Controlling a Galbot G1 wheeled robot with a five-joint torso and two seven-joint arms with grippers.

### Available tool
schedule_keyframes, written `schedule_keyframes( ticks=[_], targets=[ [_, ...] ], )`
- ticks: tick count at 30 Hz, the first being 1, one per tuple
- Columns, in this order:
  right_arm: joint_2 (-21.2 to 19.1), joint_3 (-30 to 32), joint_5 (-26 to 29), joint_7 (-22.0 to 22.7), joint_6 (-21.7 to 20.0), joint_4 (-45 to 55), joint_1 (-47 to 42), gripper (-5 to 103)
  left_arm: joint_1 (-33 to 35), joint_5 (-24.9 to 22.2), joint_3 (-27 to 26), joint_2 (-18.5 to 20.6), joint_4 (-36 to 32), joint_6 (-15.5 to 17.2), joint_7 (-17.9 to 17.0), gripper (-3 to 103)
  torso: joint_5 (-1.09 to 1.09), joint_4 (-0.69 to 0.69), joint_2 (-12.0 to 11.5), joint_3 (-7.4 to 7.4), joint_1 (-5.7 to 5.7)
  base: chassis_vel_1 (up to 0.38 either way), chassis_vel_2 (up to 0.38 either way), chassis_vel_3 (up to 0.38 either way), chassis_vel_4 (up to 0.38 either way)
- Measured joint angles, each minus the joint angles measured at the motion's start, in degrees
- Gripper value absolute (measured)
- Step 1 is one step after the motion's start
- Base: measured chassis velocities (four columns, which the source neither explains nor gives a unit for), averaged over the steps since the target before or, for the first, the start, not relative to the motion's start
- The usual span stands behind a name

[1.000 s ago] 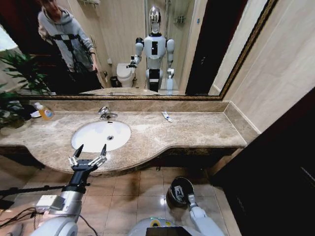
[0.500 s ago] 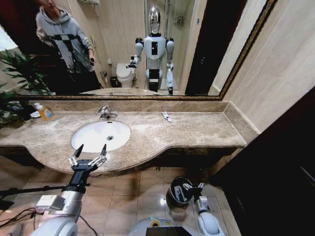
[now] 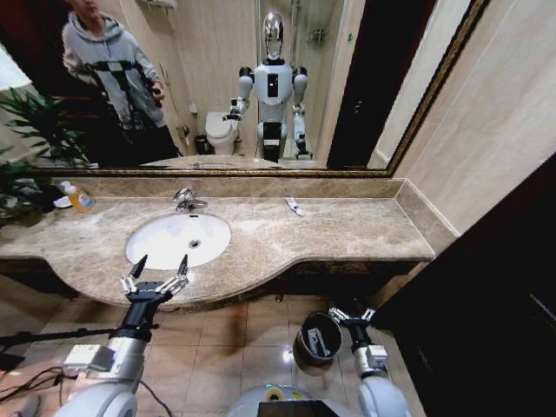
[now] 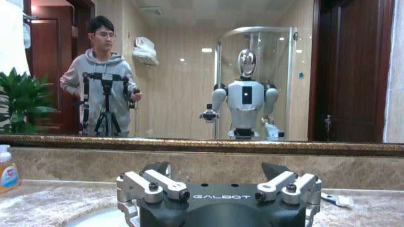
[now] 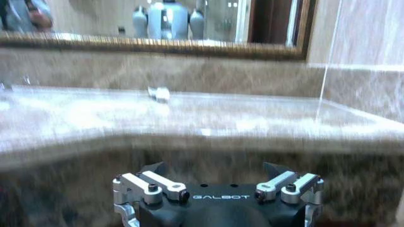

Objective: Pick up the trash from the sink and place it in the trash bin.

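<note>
Standing by the vanity, I judged the drop into the bin to be the step in hand, or just finished. The right gripper [image 3: 350,316] was raised to about counter height, just to the right of the trash bin [image 3: 318,338], with its fingers spread and nothing between them. A pale scrap [image 3: 314,344] lay inside the black bucket; I took it for the trash, though I could not make out what it was. To do this step well, I thought the arm should clear the glossy rim straight upward, without brushing it, since the small bin looked light enough to tip or slide on the tiles.

The right arm reached forward, gripper nearly level, its fingers pointing toward the underside of the marble counter [image 3: 330,234]. The left gripper [image 3: 156,271] was held at the near edge of the counter, in front of the sink [image 3: 178,239], fingers open wide and empty, pointing toward the mirror. The white basin looked bare apart from its drain. A small tube-like item [image 3: 294,206] lay on the counter to the right of the chrome faucet [image 3: 184,200], well apart from the basin, and a soap bottle [image 3: 80,199] stood at the far left.
</note>
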Motion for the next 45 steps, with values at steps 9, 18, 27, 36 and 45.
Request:
schedule_keyframes(
  ticks=[9,18,27,36,45],
  targets=[
    [-1.2,-1.1,1.0,-1.5,-5.1,5.9,4.8,100,0.0,0.0,0.0,0.0,0.0,0.0,0.0,100,0.00,0.00,0.0,0.00,0.00,0.000,0.000,0.000,0.000],
    [-3.6,-3.2,2.1,-2.0,-11.0,4.9,14.4,100,0.0,0.0,0.0,0.0,0.0,0.0,0.0,100,0.00,0.00,0.0,0.01,0.00,0.000,0.000,0.000,0.000],
    [-6.1,-9.7,2.4,-3.0,-16.7,-3.3,30.6,100,0.0,0.0,0.0,0.0,0.0,0.0,0.0,100,0.01,0.01,0.0,0.01,0.00,0.000,0.000,0.000,0.000],
    [-6.1,-17.9,11.8,-1.6,-22.1,-15.1,43.6,100,0.0,0.0,0.0,0.0,0.0,0.0,0.0,100,0.00,0.01,0.0,0.01,0.01,0.000,0.000,0.000,0.000],
    [-2.2,-19.6,12.8,-1.6,-23.3,-30.6,58.3,100,0.0,0.0,0.0,0.0,0.0,0.0,0.0,100,0.00,0.01,0.0,0.01,0.01,0.000,0.000,0.000,0.000]
  ],
)
